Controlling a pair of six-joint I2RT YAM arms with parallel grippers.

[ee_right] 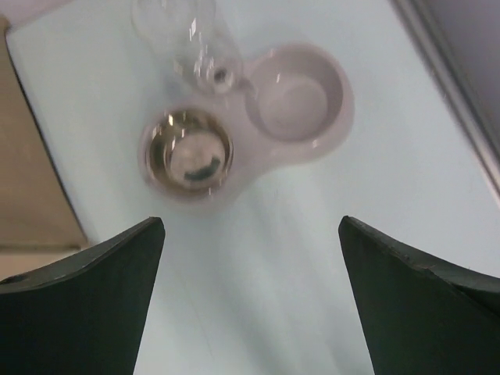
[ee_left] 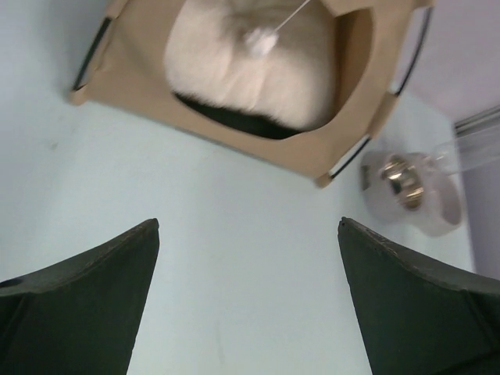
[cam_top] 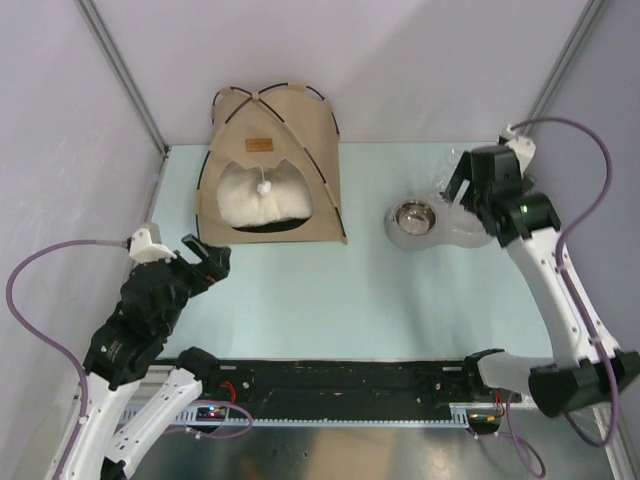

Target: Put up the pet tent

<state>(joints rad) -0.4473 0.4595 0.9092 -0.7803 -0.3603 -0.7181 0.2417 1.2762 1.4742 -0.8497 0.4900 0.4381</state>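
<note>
Black fingers of the left gripper (cam_top: 207,258) stand wide apart with nothing between them at the lower left of the overhead frame, hovering over the pale table (cam_top: 350,300) and aimed up-frame at the pet tent (cam_top: 290,120). The tent is upright at the upper left-centre, its back close to the rear wall. Thin black poles (cam_top: 325,105) arch across its tan canvas, and a small brown label (cam_top: 261,142) sits above the rounded doorway. Inside, a fluffy cream pillow (cam_top: 265,200) fills the opening over a dark floor, with a white pom-pom (cam_top: 265,186) hanging in front of it.

At the upper right, the right gripper (cam_top: 462,195) is likewise spread and empty. It is poised above a pale 2-bowl feeder (cam_top: 425,225) with a steel bowl (cam_top: 411,215) and a clear bottle (ee_right: 183,27), just to the right of the tent's corner. Neither arm touches anything.

With the tent erect, the cushion in place and both arms clear, the set-up looks to be at or very near its finish. This appears to be the letting-go stage rather than the assembly. Any further move would probably be a small one, either squaring the tent's near edge or drawing the arms back toward their bases. Either calls for care that a finger does not snag a pole or tip the light frame.
</note>
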